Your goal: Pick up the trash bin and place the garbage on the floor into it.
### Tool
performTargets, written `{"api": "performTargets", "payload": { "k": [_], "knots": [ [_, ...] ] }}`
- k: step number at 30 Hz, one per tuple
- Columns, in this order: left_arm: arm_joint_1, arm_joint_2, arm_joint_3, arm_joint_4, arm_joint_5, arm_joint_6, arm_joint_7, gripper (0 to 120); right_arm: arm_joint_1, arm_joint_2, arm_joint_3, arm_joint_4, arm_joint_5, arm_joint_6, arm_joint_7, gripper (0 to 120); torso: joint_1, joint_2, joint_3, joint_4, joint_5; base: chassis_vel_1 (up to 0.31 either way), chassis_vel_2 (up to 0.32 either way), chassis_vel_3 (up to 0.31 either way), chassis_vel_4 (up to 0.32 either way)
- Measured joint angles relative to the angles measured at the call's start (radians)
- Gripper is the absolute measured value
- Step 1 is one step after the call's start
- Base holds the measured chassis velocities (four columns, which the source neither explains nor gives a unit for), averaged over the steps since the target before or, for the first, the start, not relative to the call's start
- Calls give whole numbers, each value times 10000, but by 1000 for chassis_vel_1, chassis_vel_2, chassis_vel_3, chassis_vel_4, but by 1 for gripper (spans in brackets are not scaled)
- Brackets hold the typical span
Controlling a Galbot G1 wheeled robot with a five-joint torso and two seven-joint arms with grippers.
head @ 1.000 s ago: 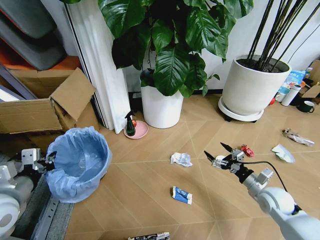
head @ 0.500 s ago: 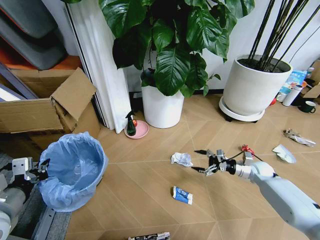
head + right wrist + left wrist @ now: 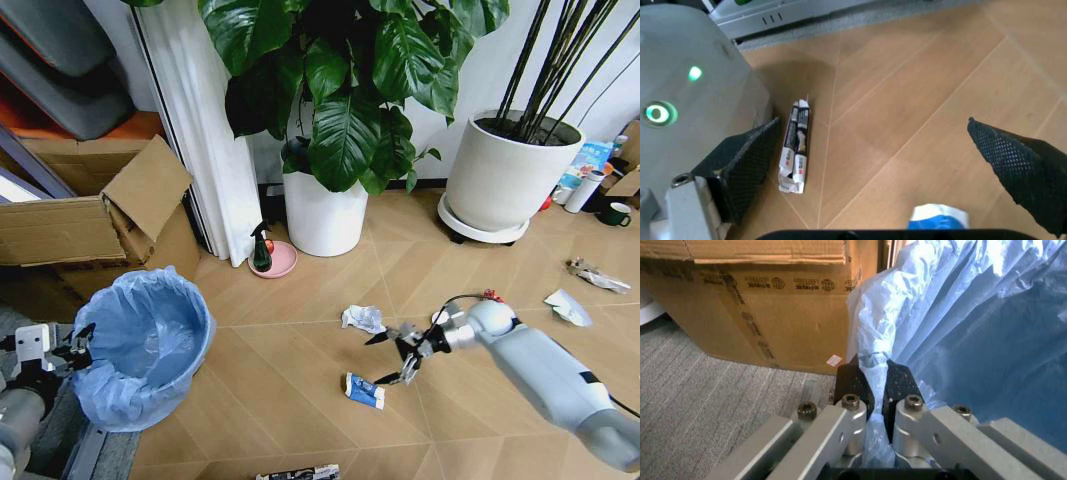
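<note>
The trash bin (image 3: 150, 345), a small round bin lined with a crinkly light-blue bag (image 3: 973, 340), hangs at the left. My left gripper (image 3: 75, 350) (image 3: 873, 385) is shut on its rim and liner. My right gripper (image 3: 378, 360) (image 3: 873, 125) is open, low over the wooden floor, just above and beside a blue-white packet (image 3: 364, 391) (image 3: 937, 220). Crumpled white paper (image 3: 362, 318) lies just beyond it. A red wrapper (image 3: 492, 296), a silvery wrapper (image 3: 598, 275) and a black-white tube (image 3: 298, 473) (image 3: 795, 147) also lie on the floor.
Two large white plant pots (image 3: 322, 215) (image 3: 500, 180) stand at the back. A green spray bottle on a pink saucer (image 3: 265, 255) sits by the curtain. A cardboard box (image 3: 90, 220) (image 3: 760, 305) is close behind the bin. A dark mug (image 3: 612, 213) stands far right.
My right arm has swung left and lowered, its open gripper now near the blue-white packet. The bin, held by my left gripper, has shifted slightly down and left.
</note>
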Motion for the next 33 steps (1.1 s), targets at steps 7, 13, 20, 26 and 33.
{"api": "performTargets", "payload": {
  "k": [7, 13, 20, 26, 33],
  "knots": [
    [213, 132, -264, -117, -55, 8, -17, 0, -10, 970, -298, -953, -956, 212, -93, 100, -1, 1, -1, 2, -5, 0, 0, 0, 0],
    [215, 261, -379, -114, -182, 30, -38, 0, 161, 2045, -398, -1566, -2589, 622, -433, 100, 0, 0, 0, 2, -5, 0, 0, 0, 0],
    [189, 276, -415, -88, -219, 41, -49, 0, 303, 2540, -613, -1795, -3262, 722, -821, 100, 0, 0, 0, 3, -4, 0, 0, 0, 0],
    [152, 239, -429, -93, -245, 51, -58, 0, 212, 2845, -709, -1968, -3867, 961, -1030, 100, 0, 0, 0, 1, 3, 0, 0, 0, 0],
    [139, 254, -512, -92, -319, 54, -70, 0, -133, 3031, -674, -2085, -4369, 1209, -1029, 100, -1, 1, 0, 1, 1, 0, 0, 0, 0]
  ]
}}
